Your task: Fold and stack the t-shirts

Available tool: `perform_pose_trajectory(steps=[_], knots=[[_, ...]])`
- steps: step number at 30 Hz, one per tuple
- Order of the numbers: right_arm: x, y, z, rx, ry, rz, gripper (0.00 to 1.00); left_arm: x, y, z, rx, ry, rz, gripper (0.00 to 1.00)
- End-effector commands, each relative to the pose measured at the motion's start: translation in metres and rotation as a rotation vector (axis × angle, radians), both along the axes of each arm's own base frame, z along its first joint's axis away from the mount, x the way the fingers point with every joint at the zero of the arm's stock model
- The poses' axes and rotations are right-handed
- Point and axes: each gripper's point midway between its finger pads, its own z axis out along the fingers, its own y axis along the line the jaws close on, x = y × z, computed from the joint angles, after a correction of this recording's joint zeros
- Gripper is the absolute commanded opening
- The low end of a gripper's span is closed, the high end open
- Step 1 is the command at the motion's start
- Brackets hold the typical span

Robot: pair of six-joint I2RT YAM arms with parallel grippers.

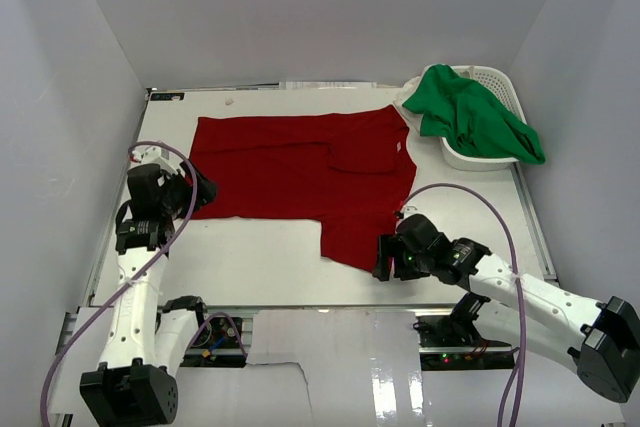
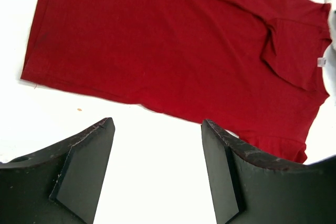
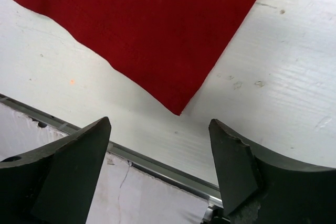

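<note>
The red t-shirt (image 1: 300, 172) lies spread flat across the middle of the desk (image 1: 250, 257), running from near the left edge toward the far right corner. One flap hangs down toward the near edge. The green t-shirt (image 1: 470, 117) is draped over the white basket (image 1: 500, 77) in the far right corner, well apart from both arms.

The step in hand looks like taking hold of the red t-shirt for a fold. To do it well, each end effector should slide one finger under the cloth edge, pinch close to a corner, and lift in time with the other so the fabric stays taut (a slack middle will crease).

The left end effector (image 1: 195, 190) is wide apart and holds nothing. It hovers by the left edge of the desk, with the shirt's near hem just ahead of its fingers and not touching.

The right end effector (image 1: 385, 257) is also wide and empty, close to the near edge of the desk. The pointed corner of the hanging flap sits just ahead of it, lined up between the fingers, with bare desk between them.
</note>
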Motion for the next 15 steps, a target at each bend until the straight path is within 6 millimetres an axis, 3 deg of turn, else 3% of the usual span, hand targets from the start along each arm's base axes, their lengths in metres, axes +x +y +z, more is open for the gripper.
perform_pose_trajectory(steps=[1,7,15], knots=[[0.004,0.009,-0.001,0.047,-0.009,-0.065,0.81,0.003,0.001,0.001,-0.006,0.009,0.004,0.78],[0.002,0.012,-0.014,0.058,0.007,-0.075,0.72,0.009,0.004,0.005,0.005,0.009,0.017,0.79],[0.01,0.014,-0.027,0.035,-0.003,-0.089,0.68,0.015,0.011,0.004,0.027,0.024,0.042,0.8]])
